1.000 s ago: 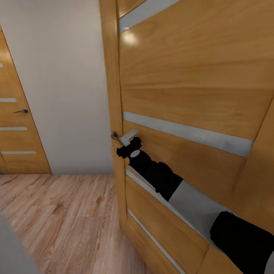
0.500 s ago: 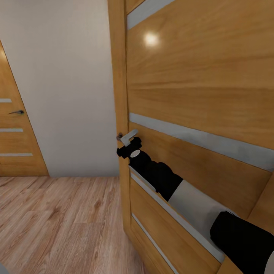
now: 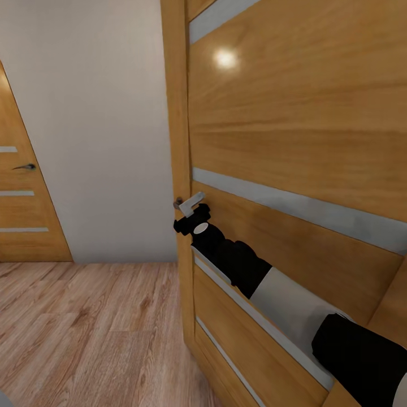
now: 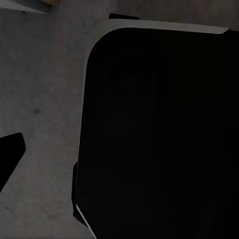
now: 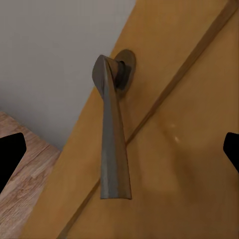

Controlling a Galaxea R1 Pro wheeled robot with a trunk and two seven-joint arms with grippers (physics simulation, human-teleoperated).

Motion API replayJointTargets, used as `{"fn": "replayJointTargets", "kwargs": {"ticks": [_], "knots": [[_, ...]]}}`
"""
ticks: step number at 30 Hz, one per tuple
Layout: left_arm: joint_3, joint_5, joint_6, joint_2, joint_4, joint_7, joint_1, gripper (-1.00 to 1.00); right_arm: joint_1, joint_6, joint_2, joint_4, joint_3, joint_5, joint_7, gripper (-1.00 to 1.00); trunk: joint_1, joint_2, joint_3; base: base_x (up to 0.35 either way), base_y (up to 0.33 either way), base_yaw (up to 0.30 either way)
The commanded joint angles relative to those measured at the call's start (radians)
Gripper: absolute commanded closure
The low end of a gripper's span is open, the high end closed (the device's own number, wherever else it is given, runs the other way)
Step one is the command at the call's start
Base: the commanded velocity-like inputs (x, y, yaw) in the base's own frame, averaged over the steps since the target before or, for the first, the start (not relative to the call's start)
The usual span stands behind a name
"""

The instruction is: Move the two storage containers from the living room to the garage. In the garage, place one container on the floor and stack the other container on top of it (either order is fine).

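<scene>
Right end effector (image 3: 191, 213) at the lever handle (image 5: 112, 144) of a wooden door with pale stripes (image 3: 294, 141), fingers spread wide either side of the lever, not clamped on it. Second striped door (image 3: 22, 203), beige wall (image 3: 102, 124) and wood plank floor (image 3: 90, 333) alongside. Left end effector's state cannot be told; storage containers unseen
</scene>
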Motion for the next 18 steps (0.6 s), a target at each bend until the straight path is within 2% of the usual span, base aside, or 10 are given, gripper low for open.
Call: {"fn": "replayJointTargets", "kwargs": {"ticks": [1,8,14,18], "knots": [[0.001,0.008,-0.002,0.000,0.000,0.000,0.000,-1.00,-0.001,0.004,0.000,0.000,0.002,-0.006,-0.011,-1.00,0.000,-0.001,-0.001,0.000,0.000,0.000],[0.002,0.009,-0.002,0.001,0.000,0.000,0.000,-1.00,-0.001,0.004,0.000,0.000,0.002,-0.006,-0.011,-1.00,0.000,-0.001,-0.001,0.014,0.002,0.000],[0.000,0.055,-0.003,0.001,0.000,0.000,0.000,-1.00,-0.001,0.004,0.000,0.000,0.002,-0.006,-0.011,-1.00,0.000,-0.001,-0.001,0.102,0.061,0.000],[0.000,0.064,-0.004,0.001,0.000,0.000,0.000,-1.00,-0.001,0.004,0.000,0.000,0.002,-0.006,-0.012,-1.00,0.000,-0.001,-0.001,0.018,0.010,0.000]]}}
